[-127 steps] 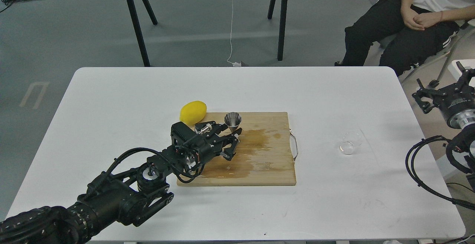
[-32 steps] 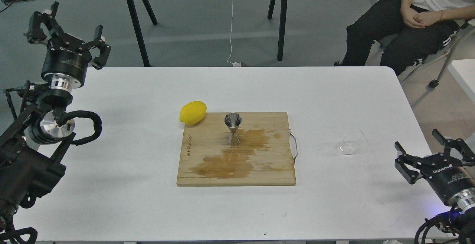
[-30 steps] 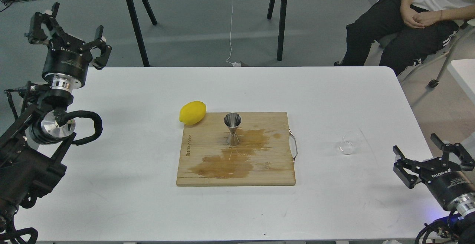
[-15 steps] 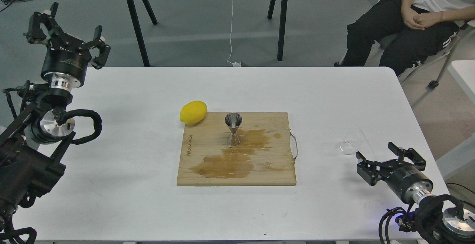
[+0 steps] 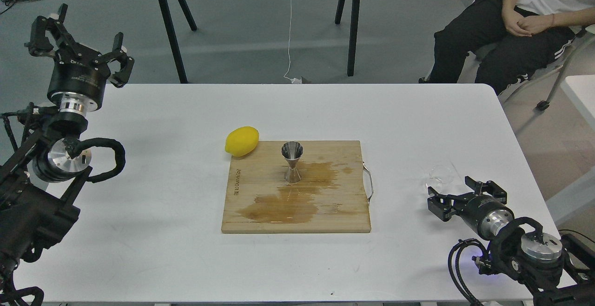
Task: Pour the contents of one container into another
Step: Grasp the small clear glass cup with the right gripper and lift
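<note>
The small clear glass cup [image 5: 439,176] stands on the white table right of the wooden cutting board [image 5: 344,217]. My right gripper [image 5: 450,195] is open just in front of the cup, fingers pointing left and back, nothing between them. The shiny steel jigger [image 5: 292,162] stands upright on the board, beside a brown wet stain [image 5: 297,194]. My left gripper [image 5: 76,37] is raised at the far left edge of the table, open and empty, far from both containers.
A yellow lemon [image 5: 241,141] lies at the board's back left corner. The board has a metal handle [image 5: 369,182] on its right edge. A seated person [image 5: 516,22] is beyond the table's far right corner. Black table legs [image 5: 172,27] stand behind.
My left arm has withdrawn from the jigger to the far left and stays raised. My right arm has moved from the right edge in toward the glass cup, gripper open.
</note>
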Motion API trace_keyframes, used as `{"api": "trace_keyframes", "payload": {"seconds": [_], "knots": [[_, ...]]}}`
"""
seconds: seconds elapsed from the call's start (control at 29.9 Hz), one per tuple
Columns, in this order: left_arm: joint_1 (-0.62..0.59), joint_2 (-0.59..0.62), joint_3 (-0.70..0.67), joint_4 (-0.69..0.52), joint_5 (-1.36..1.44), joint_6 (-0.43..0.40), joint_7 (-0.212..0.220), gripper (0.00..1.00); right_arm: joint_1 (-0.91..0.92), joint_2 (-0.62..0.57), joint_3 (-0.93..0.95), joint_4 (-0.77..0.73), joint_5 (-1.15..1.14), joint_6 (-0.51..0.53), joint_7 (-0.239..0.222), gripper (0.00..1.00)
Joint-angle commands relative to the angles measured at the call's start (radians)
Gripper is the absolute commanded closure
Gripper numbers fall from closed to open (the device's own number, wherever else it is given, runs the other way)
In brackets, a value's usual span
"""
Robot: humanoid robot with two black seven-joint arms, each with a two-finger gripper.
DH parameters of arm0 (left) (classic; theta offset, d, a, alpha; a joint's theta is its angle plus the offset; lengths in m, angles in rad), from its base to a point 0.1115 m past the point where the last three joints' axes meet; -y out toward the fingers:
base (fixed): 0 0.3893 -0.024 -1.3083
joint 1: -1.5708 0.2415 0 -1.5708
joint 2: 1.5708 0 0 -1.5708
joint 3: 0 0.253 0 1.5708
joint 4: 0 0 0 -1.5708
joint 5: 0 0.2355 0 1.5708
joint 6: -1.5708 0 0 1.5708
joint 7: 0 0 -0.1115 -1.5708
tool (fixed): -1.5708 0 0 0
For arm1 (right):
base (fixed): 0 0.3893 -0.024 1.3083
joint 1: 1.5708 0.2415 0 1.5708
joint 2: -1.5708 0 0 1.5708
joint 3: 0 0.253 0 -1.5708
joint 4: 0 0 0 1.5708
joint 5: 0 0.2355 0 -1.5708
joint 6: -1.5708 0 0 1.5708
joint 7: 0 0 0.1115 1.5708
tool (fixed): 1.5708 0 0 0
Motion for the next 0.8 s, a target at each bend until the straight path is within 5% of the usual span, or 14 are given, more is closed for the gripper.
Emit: {"api": "trace_keyframes", "payload": {"seconds": [0.0, 0.2, 0.4, 0.77], "knots": [[0.0, 0.003, 0.0, 0.0, 0.0, -0.002, 0.002, 0.0, 0.022, 0.02, -0.01, -0.021, -0.007, -0.007, 0.0, 0.06], [0.0, 0.006, -0.001, 0.0, 0.0, -0.001, 0.0, 0.0, 0.04, 0.041, -0.016, -0.06, -0.007, 0.002, 0.0, 0.2], [0.0, 0.008, 0.0, 0.0, 0.0, 0.001, -0.001, 0.0, 0.042, 0.051, -0.013, -0.069, -0.009, 0.008, 0.0, 0.55], [0.0, 0.018, -0.004, 0.0, 0.0, 0.002, -0.003, 0.0, 0.042, 0.041, -0.017, -0.032, -0.012, 0.011, -0.006, 0.56]]}}
